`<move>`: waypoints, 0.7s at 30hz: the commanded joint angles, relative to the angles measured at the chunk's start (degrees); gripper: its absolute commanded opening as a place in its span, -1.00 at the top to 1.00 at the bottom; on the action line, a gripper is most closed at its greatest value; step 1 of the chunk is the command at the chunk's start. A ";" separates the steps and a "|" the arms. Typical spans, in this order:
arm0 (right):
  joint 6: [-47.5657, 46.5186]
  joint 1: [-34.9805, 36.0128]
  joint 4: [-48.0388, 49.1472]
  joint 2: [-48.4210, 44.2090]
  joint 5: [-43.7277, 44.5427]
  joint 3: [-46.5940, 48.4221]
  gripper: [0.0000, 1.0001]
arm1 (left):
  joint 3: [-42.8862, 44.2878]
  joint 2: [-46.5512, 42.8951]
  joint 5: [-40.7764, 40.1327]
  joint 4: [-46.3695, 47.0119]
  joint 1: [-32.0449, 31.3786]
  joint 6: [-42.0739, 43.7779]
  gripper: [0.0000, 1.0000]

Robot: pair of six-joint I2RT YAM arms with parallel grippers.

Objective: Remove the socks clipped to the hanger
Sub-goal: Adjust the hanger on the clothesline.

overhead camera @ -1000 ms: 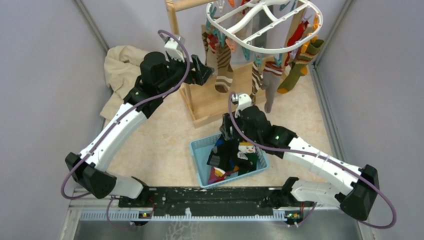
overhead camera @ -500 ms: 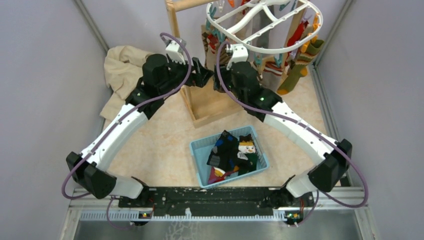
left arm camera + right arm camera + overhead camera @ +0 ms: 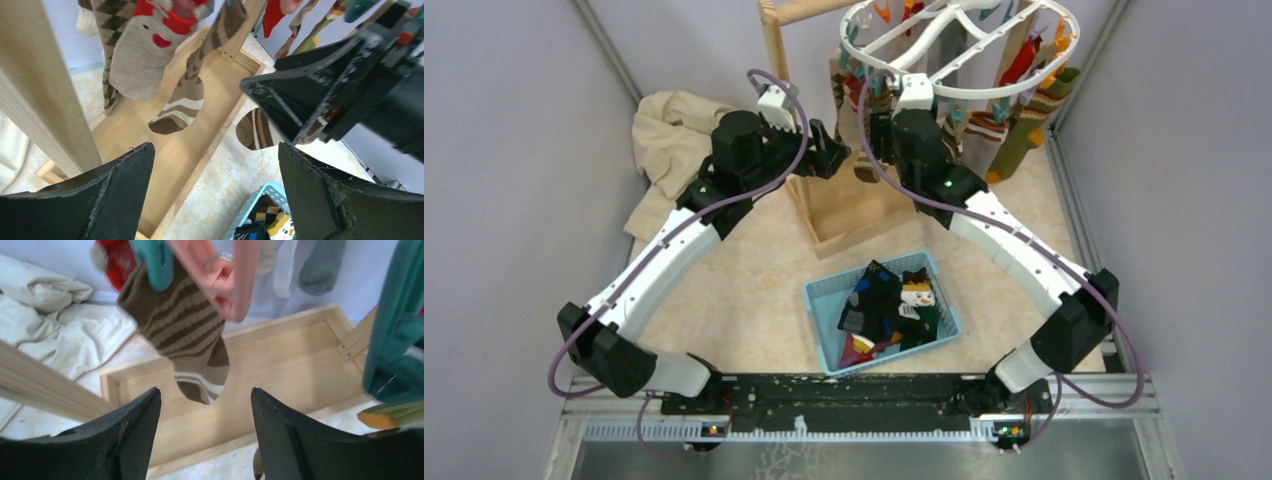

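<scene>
The white hanger (image 3: pixel 1014 62) hangs at the back with several socks clipped under it. My right gripper (image 3: pixel 871 135) is open and empty just below its left rim. In the right wrist view the right gripper (image 3: pixel 206 392) is level with the toe of a brown striped sock (image 3: pixel 182 335). A teal clip (image 3: pixel 156 265) and a pink clip (image 3: pixel 225 282) hold that sock. My left gripper (image 3: pixel 836 156) is open and empty beside the stand. In its wrist view (image 3: pixel 215 150) it faces the same brown striped sock (image 3: pixel 182 102) and a grey and red sock (image 3: pixel 137 60).
The light wooden stand (image 3: pixel 849 205) has a post (image 3: pixel 772 40) and a base tray under the socks. A teal basket (image 3: pixel 821 300) in the middle of the floor holds several loose socks. A beige cloth (image 3: pixel 664 135) lies at the back left. Grey walls close in both sides.
My right arm has lifted from the basket up to the hanger's left rim, gripper empty. The hanger has shifted a little. My left arm has barely moved.
</scene>
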 commanded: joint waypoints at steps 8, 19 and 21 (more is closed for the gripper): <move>1.77 -9.68 3.56 -11.30 0.44 -4.90 -0.35 | 1.49 0.28 2.15 1.54 -0.14 -0.24 -0.96; 3.02 -16.48 2.25 -15.38 -2.12 -8.51 -0.36 | 7.68 4.69 -1.03 -1.21 -0.06 3.44 -0.97; 3.53 -17.97 1.87 -16.31 -2.73 -9.03 -0.36 | 8.62 5.66 -1.72 -1.85 0.31 4.04 -0.98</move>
